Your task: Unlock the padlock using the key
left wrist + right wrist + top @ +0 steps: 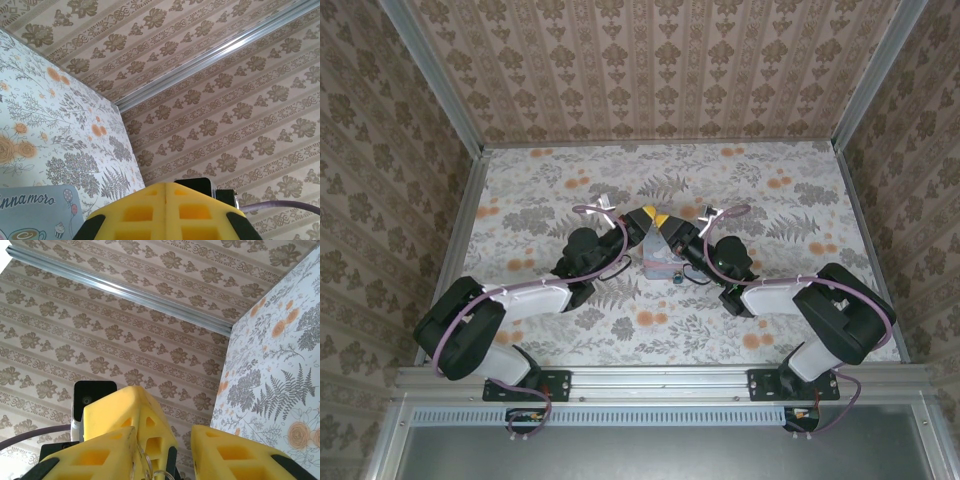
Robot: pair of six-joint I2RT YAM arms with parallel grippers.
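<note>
Your left gripper [165, 207] is shut, the key not made out; your right gripper [167, 440] is part open, a wire ring [144, 460] in its gap. The padlock [677, 283] lies five o'clock from both, at the tin's [658, 250] near end, nearer the right one.

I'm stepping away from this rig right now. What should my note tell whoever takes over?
Left gripper: shut, pads pressed together, high above the tin's far end.
Right gripper: open, tip to tip with the left one; a thin wire ring shows by one of its fingers.
Padlock: seems to be the small bluish thing on the table at the tin's near end.
Key: not made out.
Done: no unlocking visible.
Left: get the key into the padlock, turn it, and open the lock.
</note>
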